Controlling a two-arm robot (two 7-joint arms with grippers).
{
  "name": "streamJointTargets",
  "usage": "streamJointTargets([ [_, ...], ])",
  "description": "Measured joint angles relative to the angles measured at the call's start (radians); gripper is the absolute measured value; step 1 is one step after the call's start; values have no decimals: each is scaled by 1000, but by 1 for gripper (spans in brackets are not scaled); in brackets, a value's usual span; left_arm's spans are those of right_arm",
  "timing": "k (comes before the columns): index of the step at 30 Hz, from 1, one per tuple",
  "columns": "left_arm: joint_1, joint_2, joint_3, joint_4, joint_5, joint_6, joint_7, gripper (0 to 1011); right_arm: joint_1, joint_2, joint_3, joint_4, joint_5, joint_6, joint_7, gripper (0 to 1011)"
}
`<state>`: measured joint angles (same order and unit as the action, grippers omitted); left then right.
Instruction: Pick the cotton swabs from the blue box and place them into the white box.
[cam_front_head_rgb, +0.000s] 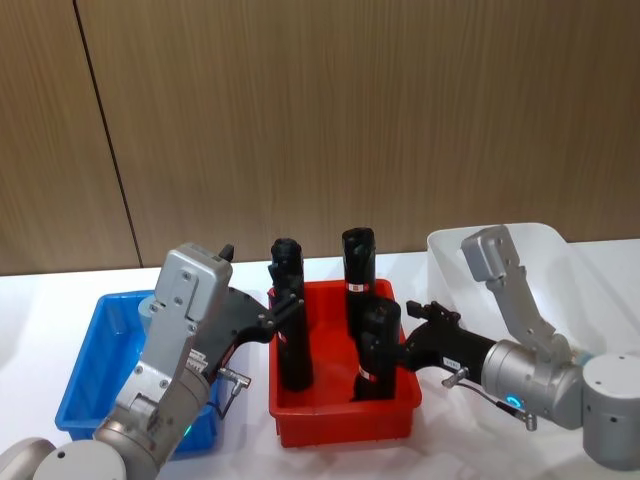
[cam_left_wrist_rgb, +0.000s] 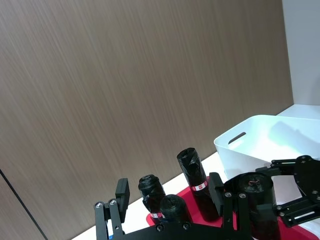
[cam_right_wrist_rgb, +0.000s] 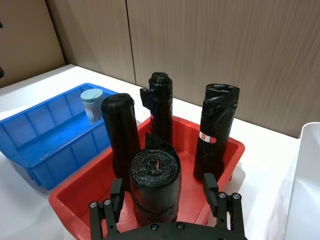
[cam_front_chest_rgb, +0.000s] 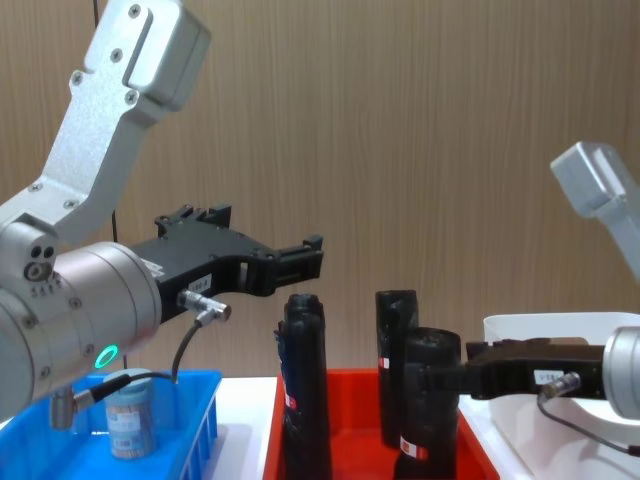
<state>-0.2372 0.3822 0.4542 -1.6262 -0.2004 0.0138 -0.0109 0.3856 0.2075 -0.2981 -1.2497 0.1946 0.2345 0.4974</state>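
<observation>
My left gripper (cam_front_chest_rgb: 305, 257) hung with its fingers spread wide and empty, above the gap between the blue box (cam_front_head_rgb: 90, 375) and the red tray (cam_front_head_rgb: 340, 410), level with the top of the nearest black roll (cam_front_head_rgb: 290, 320). My right gripper (cam_right_wrist_rgb: 165, 192) was opened wide around the front black roll (cam_right_wrist_rgb: 155, 182) in the tray, a finger on either side; I could not tell whether the pads touched it. The rolls carried red-and-white labels (cam_right_wrist_rgb: 206, 139), their print too small to read. One jar of cotton swabs (cam_right_wrist_rgb: 92, 104) stood upright in the far corner of the blue box, its pale lid plain from my right wrist; the chest view caught it inside the open crate, and from the head my left arm covered it. The white box (cam_left_wrist_rgb: 255, 145) sat on the table (cam_front_head_rgb: 40, 300) just beside the tray, partly cut off by my right arm.
</observation>
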Motion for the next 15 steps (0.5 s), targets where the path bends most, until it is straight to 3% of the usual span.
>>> streamJointTargets([
  [8, 0, 0, 0, 0, 0, 0, 0, 1004, 21, -13, -10, 30, -9, -3, -3, 927],
  [15, 0, 0, 0, 0, 0, 0, 0, 1004, 32, -20, -15, 42, -10, -4, -5, 732],
])
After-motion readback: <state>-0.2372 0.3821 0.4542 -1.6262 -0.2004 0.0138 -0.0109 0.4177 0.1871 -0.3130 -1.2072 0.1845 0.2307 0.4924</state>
